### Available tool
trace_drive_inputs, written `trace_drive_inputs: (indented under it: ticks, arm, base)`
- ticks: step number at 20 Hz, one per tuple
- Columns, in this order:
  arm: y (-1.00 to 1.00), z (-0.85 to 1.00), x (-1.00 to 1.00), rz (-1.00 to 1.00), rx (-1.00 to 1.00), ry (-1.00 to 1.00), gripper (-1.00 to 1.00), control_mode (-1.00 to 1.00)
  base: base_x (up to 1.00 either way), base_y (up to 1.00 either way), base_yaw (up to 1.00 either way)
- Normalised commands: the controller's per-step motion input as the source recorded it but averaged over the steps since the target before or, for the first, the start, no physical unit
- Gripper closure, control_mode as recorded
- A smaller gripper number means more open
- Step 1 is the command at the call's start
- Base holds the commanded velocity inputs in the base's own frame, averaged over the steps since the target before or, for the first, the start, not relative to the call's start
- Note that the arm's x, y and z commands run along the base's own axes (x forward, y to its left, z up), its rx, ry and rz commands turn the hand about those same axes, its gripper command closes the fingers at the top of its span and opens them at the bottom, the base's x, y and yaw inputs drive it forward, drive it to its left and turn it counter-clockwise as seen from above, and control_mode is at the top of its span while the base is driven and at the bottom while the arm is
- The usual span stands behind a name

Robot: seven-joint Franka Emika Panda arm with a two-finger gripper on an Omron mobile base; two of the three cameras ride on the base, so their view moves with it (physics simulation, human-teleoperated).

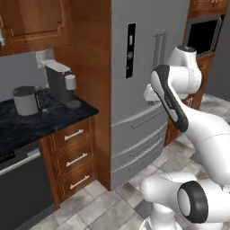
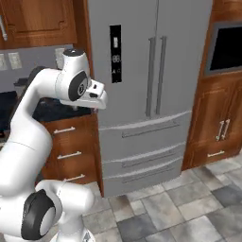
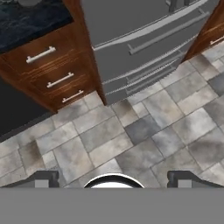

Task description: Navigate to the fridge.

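The tall grey stainless fridge (image 1: pixel 134 54) stands straight ahead, close to the base. It has two upper doors (image 2: pixel 156 52) with long vertical bar handles and a narrow black display panel (image 2: pixel 115 53). Three wide drawers (image 2: pixel 142 151) sit below. In the hand view the fridge drawers (image 3: pixel 140 39) lie at the top, with tiled floor under them. My gripper (image 3: pixel 113 180) hangs above the floor in front of the fridge. Its fingertips (image 3: pixel 41 178) stand far apart, open, with nothing between them. The arm is folded high in front of the fridge's left door.
A wooden cabinet with three drawers (image 1: pixel 74 157) flanks the fridge's left, under a dark counter (image 1: pixel 27 126) with a coffee machine (image 1: pixel 60 83) and a grey kettle (image 1: pixel 26 99). A dark appliance front (image 1: pixel 20 188) sits further left. A black built-in oven (image 2: pixel 227 47) is on the right.
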Motion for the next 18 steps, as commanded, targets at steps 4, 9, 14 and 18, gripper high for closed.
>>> trace_drive_inputs:
  ticks: [4,9,14,18]
  arm:
    - [0.00,0.00,0.00,0.00,0.00,0.00,-1.00,1.00]
    - [0.00,0.00,0.00,0.00,0.00,0.00,-1.00,1.00]
    - [0.00,0.00,0.00,0.00,0.00,0.00,-1.00,1.00]
    - [0.00,0.00,0.00,0.00,0.00,0.00,-1.00,1.00]
  base:
    - [-0.11,0.58,0.81]
    - [-0.13,0.39,0.77]
    - [0.00,0.00,0.16]
    - [0.00,-0.42,0.01]
